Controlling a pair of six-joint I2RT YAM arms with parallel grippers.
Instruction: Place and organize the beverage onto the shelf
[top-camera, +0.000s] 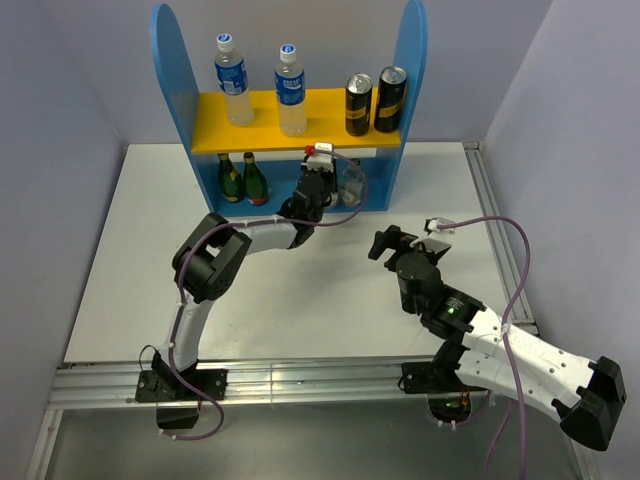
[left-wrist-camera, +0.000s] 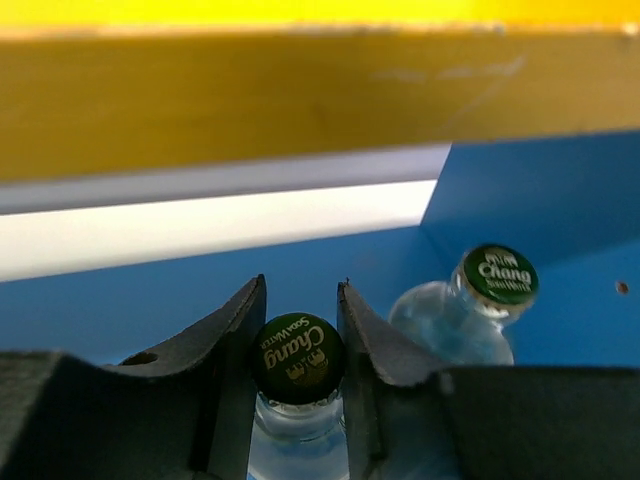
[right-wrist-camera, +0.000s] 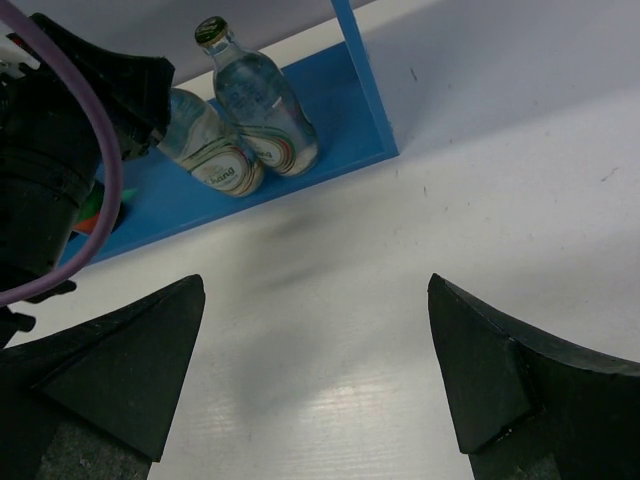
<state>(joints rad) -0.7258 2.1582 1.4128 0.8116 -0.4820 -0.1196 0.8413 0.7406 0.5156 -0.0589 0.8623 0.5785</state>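
Observation:
The blue shelf (top-camera: 175, 75) has a yellow upper board (top-camera: 210, 135) that bears two clear blue-label bottles (top-camera: 232, 80) (top-camera: 290, 88). Two dark green bottles (top-camera: 242, 178) stand on its blue base. My left gripper (left-wrist-camera: 300, 300) reaches into the lower level. It is opening around the dark cap of a short clear bottle (left-wrist-camera: 297, 358), which leans with its foot on the base in the right wrist view (right-wrist-camera: 215, 150). The second short bottle (left-wrist-camera: 497, 275) stands upright just right of it (right-wrist-camera: 262, 105). My right gripper (right-wrist-camera: 315, 370) is open and empty over the white table.
Two black-and-gold cans (top-camera: 374, 100) stand on the right of the upper board. The shelf's right side panel (top-camera: 410, 60) is close beside the short bottles. The yellow board's underside (left-wrist-camera: 300, 100) hangs low over my left gripper. The table (top-camera: 130, 260) has rails at its near edge.

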